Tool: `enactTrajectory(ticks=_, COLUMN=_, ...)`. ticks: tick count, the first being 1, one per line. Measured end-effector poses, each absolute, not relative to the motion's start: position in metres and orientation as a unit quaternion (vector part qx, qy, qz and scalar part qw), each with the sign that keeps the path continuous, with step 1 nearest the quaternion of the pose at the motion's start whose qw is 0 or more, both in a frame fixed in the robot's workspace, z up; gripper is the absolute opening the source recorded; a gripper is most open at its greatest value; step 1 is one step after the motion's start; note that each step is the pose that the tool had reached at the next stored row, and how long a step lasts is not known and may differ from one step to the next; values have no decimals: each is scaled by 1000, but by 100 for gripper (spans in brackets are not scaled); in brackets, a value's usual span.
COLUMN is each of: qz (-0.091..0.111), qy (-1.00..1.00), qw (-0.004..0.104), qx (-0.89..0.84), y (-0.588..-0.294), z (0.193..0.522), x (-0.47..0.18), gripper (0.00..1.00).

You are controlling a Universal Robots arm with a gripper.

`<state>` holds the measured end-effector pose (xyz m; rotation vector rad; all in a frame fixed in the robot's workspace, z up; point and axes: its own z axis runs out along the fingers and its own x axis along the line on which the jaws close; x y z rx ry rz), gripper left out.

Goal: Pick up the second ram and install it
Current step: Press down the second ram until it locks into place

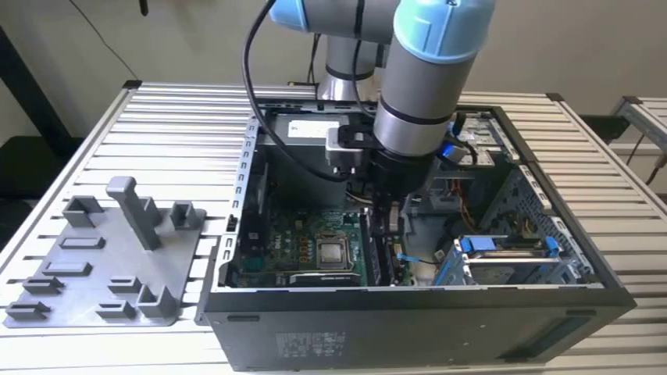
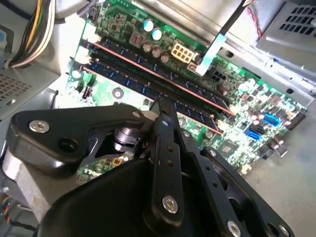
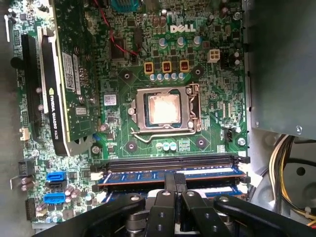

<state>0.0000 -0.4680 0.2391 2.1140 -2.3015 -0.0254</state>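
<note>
The second ram is a slim dark strip with a coppery top edge, standing on edge in a slot of the green motherboard. In the first wrist view the second ram runs across just past my fingers. My gripper is deep inside the open computer case. Its fingers are shut together, and their tips meet the strip's top edge near its middle. A similar strip sits in the neighbouring slot. From outside, my gripper reaches straight down to the board.
A graphics card stands on the board, and the CPU socket lies between it and the memory slots. Cable bundles and a drive cage crowd the case. A grey tray with blocks sits at the exterior view's left.
</note>
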Motion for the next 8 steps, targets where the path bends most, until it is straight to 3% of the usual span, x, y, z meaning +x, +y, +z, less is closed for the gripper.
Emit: enactTrajectory(ticks=8, qz=-8, qy=-736, qw=8, qx=676, y=-469, z=239, x=0, gripper=11)
